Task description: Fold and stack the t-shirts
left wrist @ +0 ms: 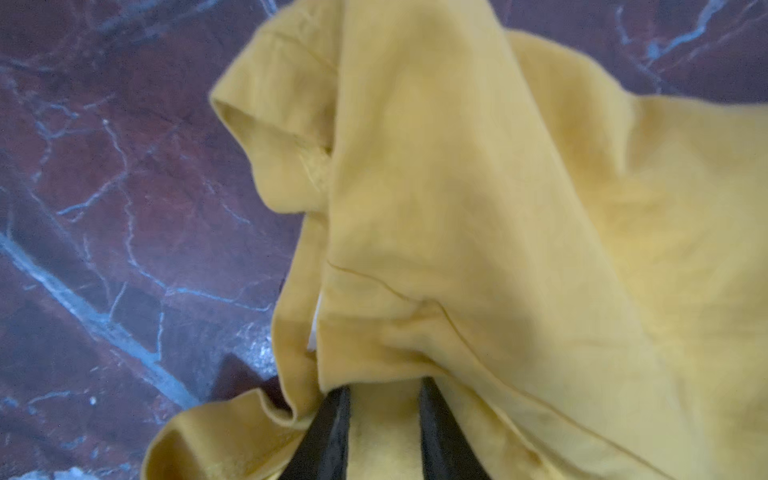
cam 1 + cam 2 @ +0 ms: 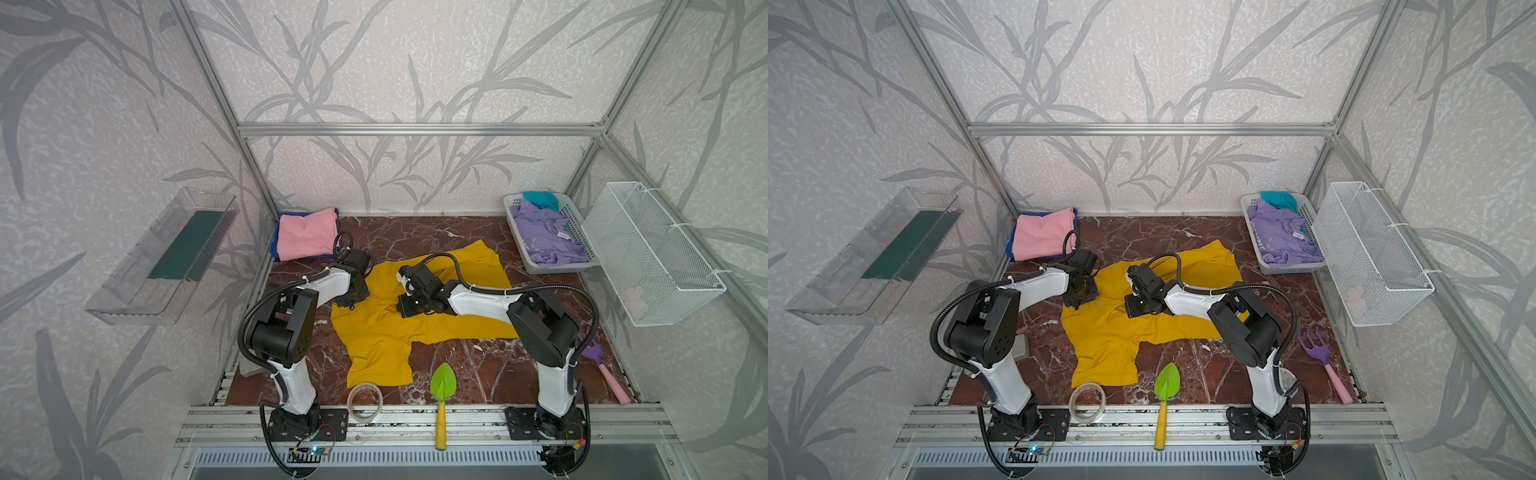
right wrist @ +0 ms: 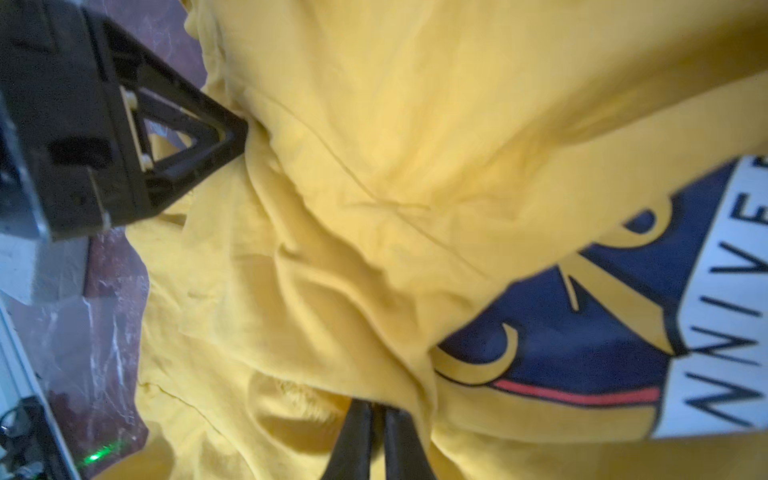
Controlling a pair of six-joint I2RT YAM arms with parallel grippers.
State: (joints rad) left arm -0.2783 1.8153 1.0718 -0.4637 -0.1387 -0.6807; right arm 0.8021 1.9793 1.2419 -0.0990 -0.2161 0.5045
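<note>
Jaws on mustard t-shirt [image 2: 374, 332]; print [image 3: 582, 332] wrist-only

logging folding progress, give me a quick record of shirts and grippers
yellow t-shirt: spread rumpled in the centre, unfolded
left gripper: partly open at the yellow t-shirt
right gripper: jaws nearly together at a fold, grip unclear
pink t-shirt: folded, back-left corner, on a blue t-shirt
lavender t-shirt: crumpled in the basket with a teal t-shirt
</note>
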